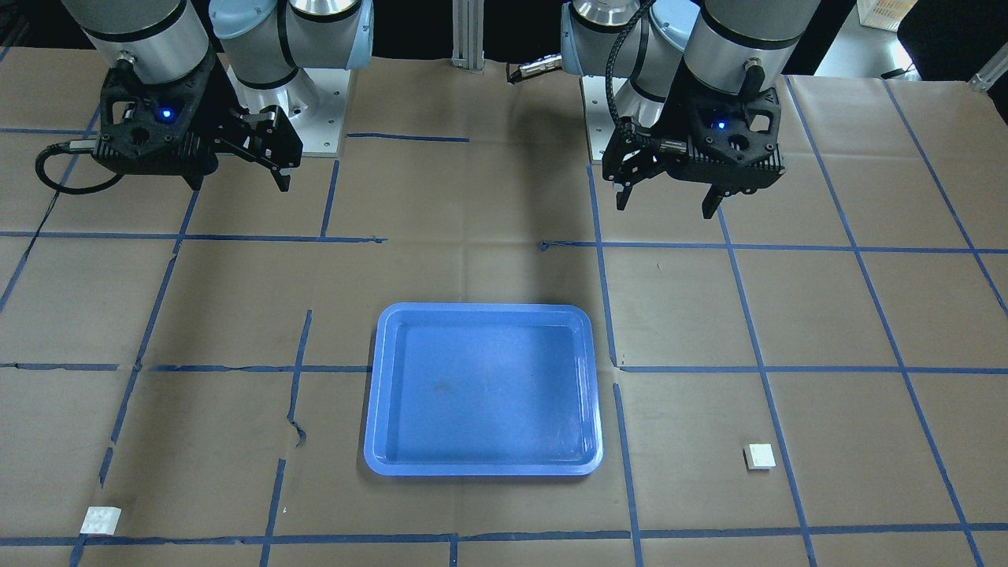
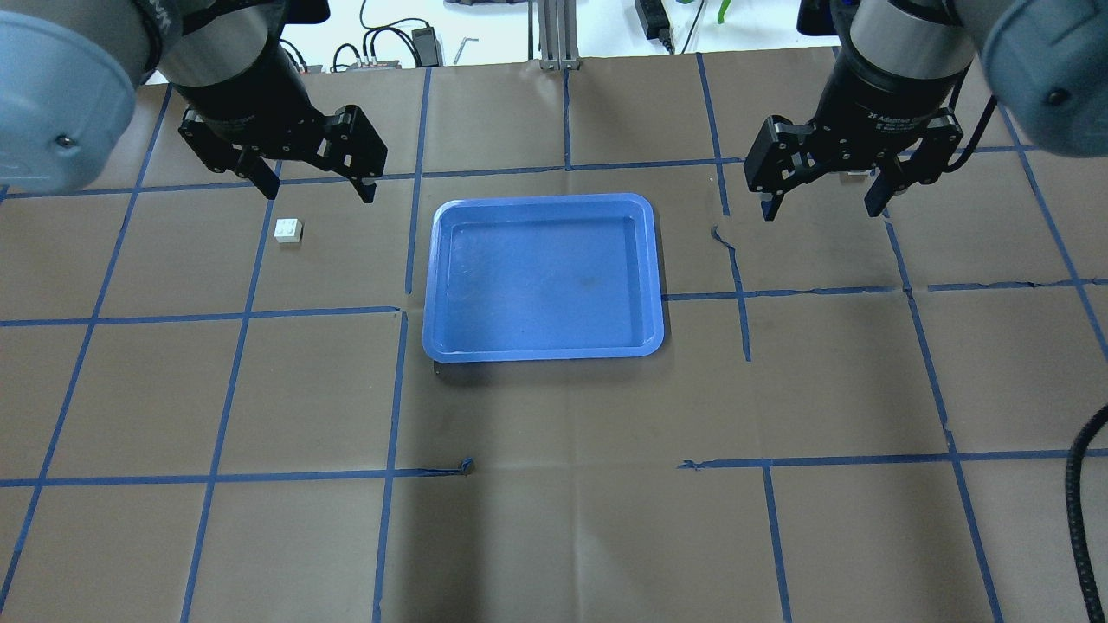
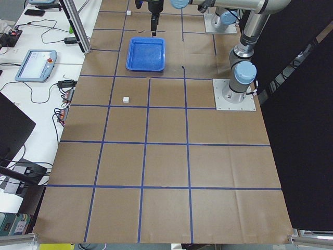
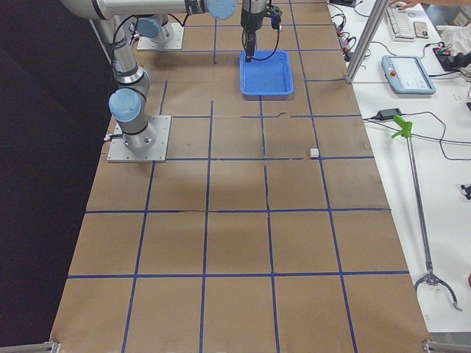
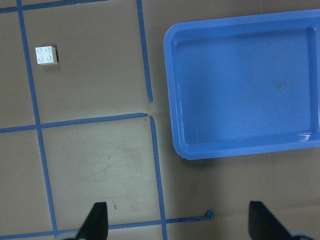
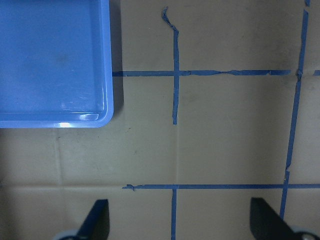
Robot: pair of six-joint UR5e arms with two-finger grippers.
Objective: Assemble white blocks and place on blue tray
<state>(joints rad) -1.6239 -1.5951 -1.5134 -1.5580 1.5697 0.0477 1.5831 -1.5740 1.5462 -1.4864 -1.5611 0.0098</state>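
Tape lines [image 1: 787, 369] cross brown paper [image 1: 488, 268] between blue tray [image 2: 544, 346] and white blocks [image 1: 760, 456] [image 1: 101, 519]; left tool [image 2: 318, 190], right tool [image 2: 821, 210] gape.

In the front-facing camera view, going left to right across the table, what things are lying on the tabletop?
small white square studded plastic brick → shallow glossy blue rectangular plastic tray → second small white square plastic brick
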